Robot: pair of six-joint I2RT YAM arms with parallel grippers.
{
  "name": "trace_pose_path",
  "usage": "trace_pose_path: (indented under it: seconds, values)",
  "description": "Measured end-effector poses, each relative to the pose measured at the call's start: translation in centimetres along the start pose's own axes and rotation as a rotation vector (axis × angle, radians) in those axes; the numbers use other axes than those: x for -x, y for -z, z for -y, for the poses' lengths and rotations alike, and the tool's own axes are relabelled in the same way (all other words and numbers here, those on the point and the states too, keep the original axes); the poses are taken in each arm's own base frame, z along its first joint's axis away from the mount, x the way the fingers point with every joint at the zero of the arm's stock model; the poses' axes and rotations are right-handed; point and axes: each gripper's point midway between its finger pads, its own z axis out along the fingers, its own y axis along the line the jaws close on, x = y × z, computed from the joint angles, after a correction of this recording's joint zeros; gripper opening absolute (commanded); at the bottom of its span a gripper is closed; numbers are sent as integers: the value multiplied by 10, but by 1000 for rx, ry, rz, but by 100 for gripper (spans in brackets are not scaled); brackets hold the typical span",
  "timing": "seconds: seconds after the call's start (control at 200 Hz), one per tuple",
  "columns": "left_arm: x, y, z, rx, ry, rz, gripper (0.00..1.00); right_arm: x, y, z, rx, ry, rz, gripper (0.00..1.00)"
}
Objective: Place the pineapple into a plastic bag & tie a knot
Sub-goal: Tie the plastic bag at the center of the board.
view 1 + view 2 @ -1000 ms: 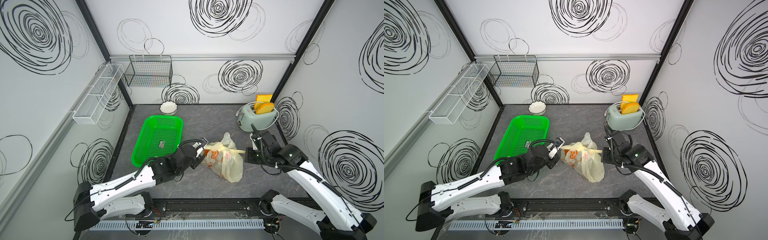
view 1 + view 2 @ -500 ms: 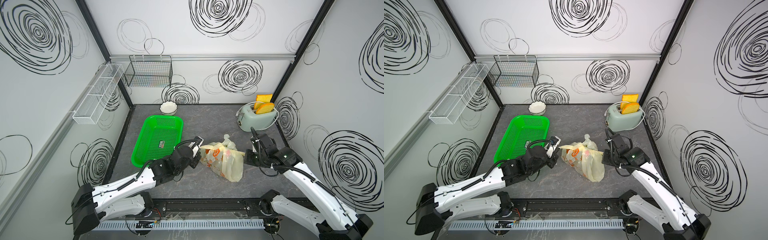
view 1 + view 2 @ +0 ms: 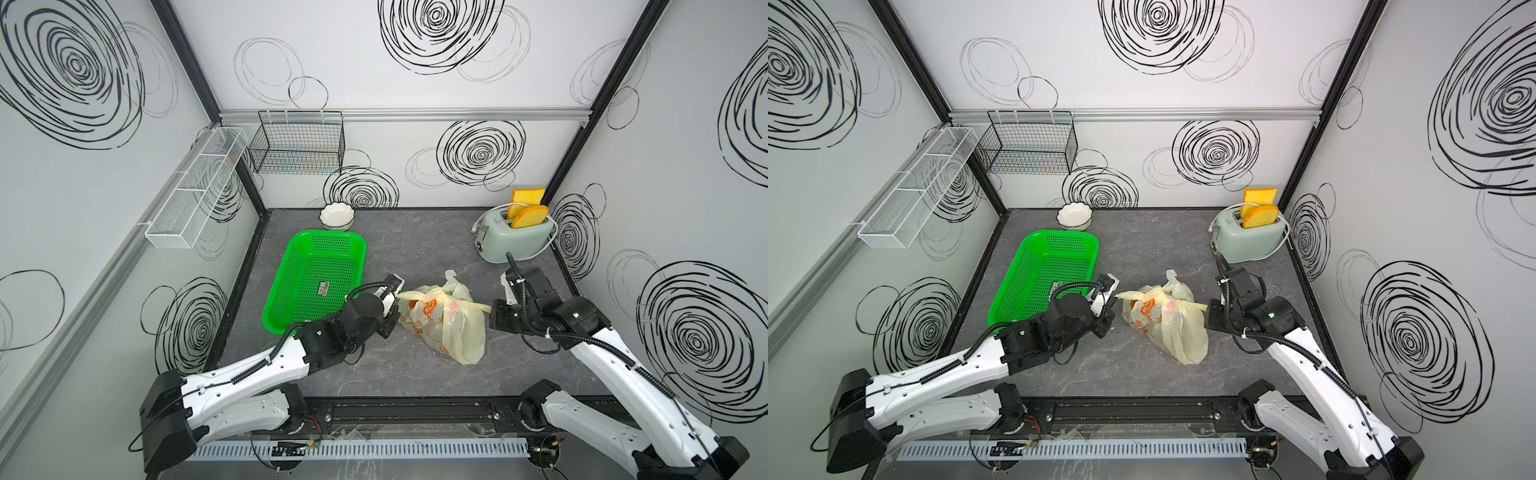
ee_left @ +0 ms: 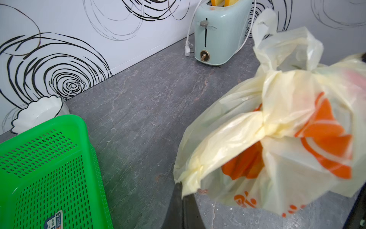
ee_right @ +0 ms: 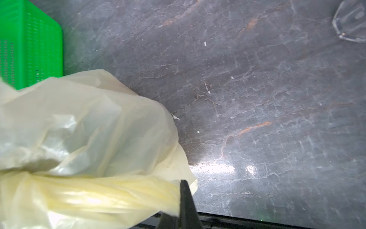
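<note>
Bench scene, read outward from my base rail. Nearest, at the bench centre, the plastic bag (image 3: 446,328) lies bulging on the grey bench (image 3: 415,374). It is pale yellow with orange print, and its contents cannot be made out through the film. The knot (image 4: 265,126) sits on the bag's upper side, a bunched twist with two strips running out to opposite sides. My left end effector (image 4: 184,191), at the bag's 9 o'clock, is clenched on the end of one strip. My right end effector (image 5: 181,198), at the bag's 3 o'clock, is clenched on the other. A loose flap of film stands up at the bag's 12 o'clock. Farther out, at 10 o'clock, a green basket (image 3: 316,282) with a label on its floor lies just beside my left wrist. Beyond it, at 11 o'clock, a white scalloped bowl (image 3: 336,216) stands by the back wall. At 1 o'clock is a mint toaster (image 3: 515,239) with two bread slices (image 3: 528,208) in its slots. Farthest, a black wire basket (image 3: 299,145) and a white mesh rack (image 3: 195,191) hang on the walls.
</note>
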Motion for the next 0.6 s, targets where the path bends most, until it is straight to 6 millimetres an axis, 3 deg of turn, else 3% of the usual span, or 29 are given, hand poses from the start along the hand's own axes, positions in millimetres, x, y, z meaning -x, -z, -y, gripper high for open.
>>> trace_pose_path:
  seconds: [0.025,0.115,0.165,0.465,0.51,0.555,0.6]
  values:
    - [0,1,1,-9,-2,2,2,1,3,-2,21,3,11,9]
    - [3,4,5,-40,-5,12,35,3,15,-10,88,21,48,26]
    - [4,5,6,-55,-5,16,45,4,19,-14,120,26,61,33]
    - [17,17,9,-94,-6,68,71,13,37,-31,218,62,126,74]
    - [21,21,8,-93,-6,84,79,17,44,-33,229,63,152,79]
    - [25,27,5,-86,-3,105,99,22,52,-33,230,61,187,82]
    - [30,34,-1,-65,6,131,97,29,59,-32,225,51,224,84]
